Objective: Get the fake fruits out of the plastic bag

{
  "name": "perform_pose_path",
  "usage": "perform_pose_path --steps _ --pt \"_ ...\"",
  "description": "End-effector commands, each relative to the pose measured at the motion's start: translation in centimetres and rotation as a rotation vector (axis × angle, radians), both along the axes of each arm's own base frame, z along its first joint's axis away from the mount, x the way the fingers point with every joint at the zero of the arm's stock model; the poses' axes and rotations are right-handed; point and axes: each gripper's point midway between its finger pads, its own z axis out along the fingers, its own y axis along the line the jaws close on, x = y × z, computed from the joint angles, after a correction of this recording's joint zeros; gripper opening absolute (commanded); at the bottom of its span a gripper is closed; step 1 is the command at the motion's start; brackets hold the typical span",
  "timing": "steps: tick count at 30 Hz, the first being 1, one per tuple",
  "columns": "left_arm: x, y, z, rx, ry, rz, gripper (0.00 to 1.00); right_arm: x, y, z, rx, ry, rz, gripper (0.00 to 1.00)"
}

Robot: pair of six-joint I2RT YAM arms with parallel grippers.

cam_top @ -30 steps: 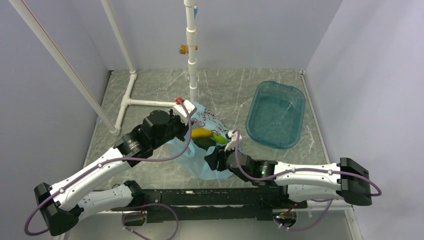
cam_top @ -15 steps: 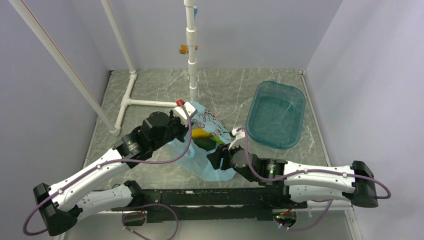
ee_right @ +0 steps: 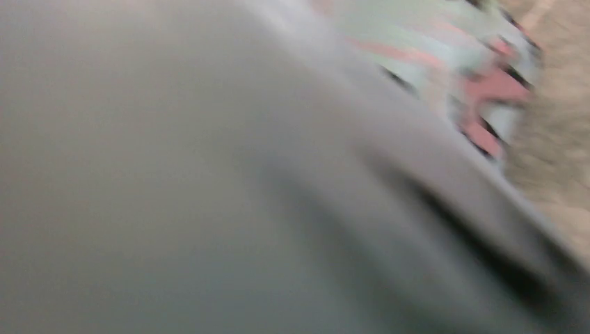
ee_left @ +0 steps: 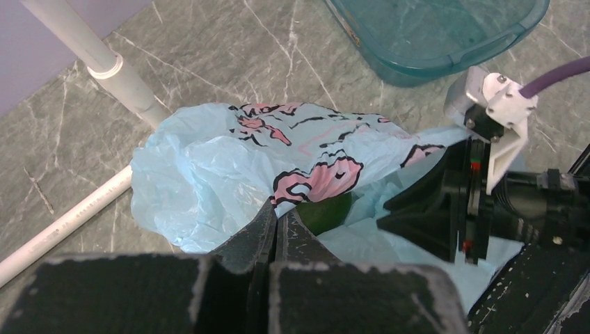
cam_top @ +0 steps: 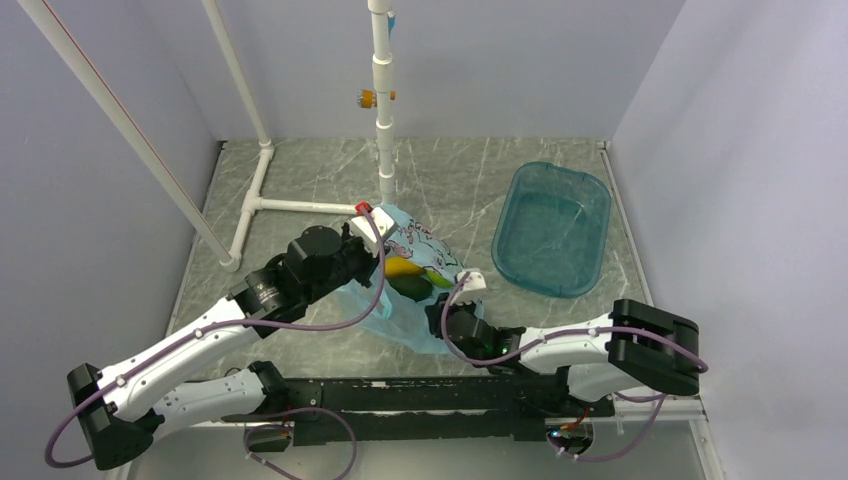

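Note:
The light blue plastic bag [cam_top: 398, 318] with its pink and dark print lies mid-table. Its mouth shows a yellow-orange fruit [cam_top: 400, 266] and a dark green fruit [cam_top: 409, 287]; I can also make out the bright green apple. My left gripper [ee_left: 282, 211] is shut on the bag's printed edge [ee_left: 316, 177], with the dark green fruit [ee_left: 328, 212] just behind its fingertips. My right gripper [cam_top: 447, 318] is pressed against the bag's right side. Its fingers are hidden, and the right wrist view is a grey blur with only some bag print [ee_right: 490, 90].
A rigid teal tub [cam_top: 552, 228] stands at the back right, and it also shows in the left wrist view [ee_left: 431, 42]. A white pipe frame [cam_top: 290, 206] with an upright post [cam_top: 384, 120] stands behind the bag.
The right arm has folded back at the elbow, and its gripper has shifted a little to the right at the bag's side. The left gripper has stayed holding the bag's edge.

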Motion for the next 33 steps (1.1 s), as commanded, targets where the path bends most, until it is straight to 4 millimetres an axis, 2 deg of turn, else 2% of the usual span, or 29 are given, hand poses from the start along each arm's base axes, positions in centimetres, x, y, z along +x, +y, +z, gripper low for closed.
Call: perform_pose_path --steps 1,2,4,6,9,17,19,22,25,28,33 --pt "0.1 -0.6 1.5 -0.041 -0.042 -0.016 0.00 1.1 -4.0 -2.5 0.054 0.033 -0.191 0.32" --pt "0.1 -0.6 1.5 -0.040 -0.041 -0.018 0.00 0.7 -5.2 -4.0 0.041 0.057 -0.202 0.33" --pt "0.0 -0.7 1.6 -0.045 -0.041 -0.024 0.00 0.0 -6.1 -5.2 0.044 0.090 -0.208 0.35" --pt "-0.2 -0.9 1.6 -0.050 -0.036 -0.034 0.00 -0.2 -6.3 -5.1 0.027 0.100 -0.205 0.35" --pt "-0.3 -1.3 1.4 -0.050 -0.025 -0.049 0.00 -0.4 -4.8 -2.9 -0.001 0.058 -0.157 0.37" --pt "-0.4 -1.9 0.7 -0.040 -0.005 -0.063 0.00 -0.3 -0.7 4.7 0.057 -0.067 -0.064 0.45" --pt "-0.4 -2.0 0.6 -0.036 -0.003 -0.064 0.00 -0.1 0.1 6.0 0.033 -0.100 -0.039 0.48" --pt "-0.5 -2.2 0.4 -0.029 0.001 -0.071 0.00 0.1 1.4 7.0 0.012 -0.140 0.000 0.59" --pt "-0.5 -2.2 0.3 -0.028 0.000 -0.070 0.00 1.1 2.0 6.6 -0.060 -0.168 0.002 0.68" --pt "-0.5 -2.1 0.3 -0.024 -0.005 -0.067 0.00 2.4 2.4 5.4 -0.107 -0.175 0.018 0.73" --pt "-0.6 -2.3 0.0 -0.012 -0.004 -0.070 0.00 3.7 3.7 4.8 -0.228 -0.249 0.119 0.81"
